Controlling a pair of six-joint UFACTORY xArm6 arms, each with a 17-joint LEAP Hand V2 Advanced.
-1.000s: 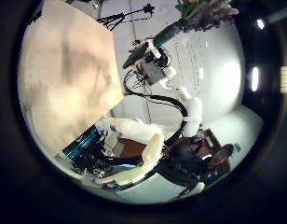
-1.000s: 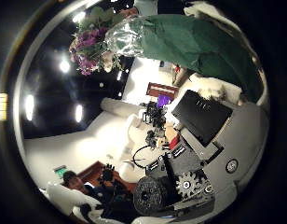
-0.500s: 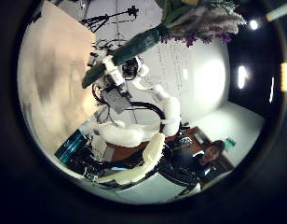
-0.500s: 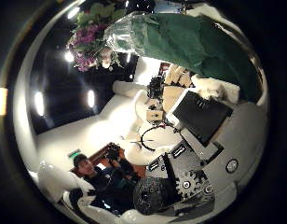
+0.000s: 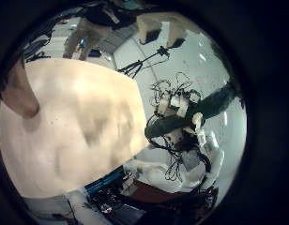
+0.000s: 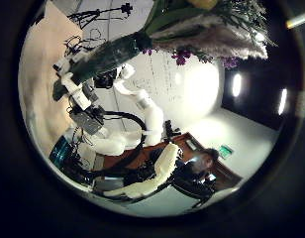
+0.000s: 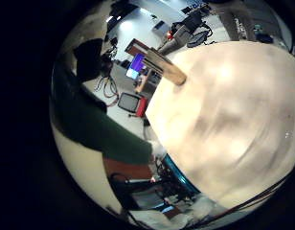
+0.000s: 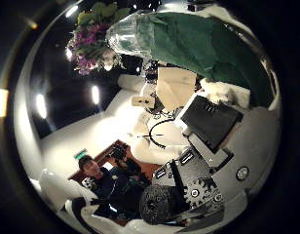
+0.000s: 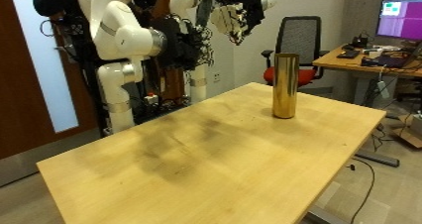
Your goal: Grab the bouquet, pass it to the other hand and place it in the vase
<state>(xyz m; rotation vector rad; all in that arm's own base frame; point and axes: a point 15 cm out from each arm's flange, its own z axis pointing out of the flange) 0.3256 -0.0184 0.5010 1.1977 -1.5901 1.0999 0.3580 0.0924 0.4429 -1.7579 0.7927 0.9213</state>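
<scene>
Right robot hand (image 6: 85,99) grasps the bouquet (image 8: 189,44) by its green wrap, high above the surface (image 9: 198,155). Left robot hand (image 8: 155,88) faces it nearby; I cannot tell its finger state. The handover looks pending: left must close on the wrap before right lets go. The vase (image 9: 283,85) stands upright, well below.

tall gold vase (image 9: 283,85) stands upright on the table (image 9: 211,155); green-wrapped bouquet (image 8: 179,44) with purple flowers is held aloft.

Wooden table (image 9: 224,155), black office chair (image 9: 301,36), desk (image 9: 369,65) behind.
</scene>
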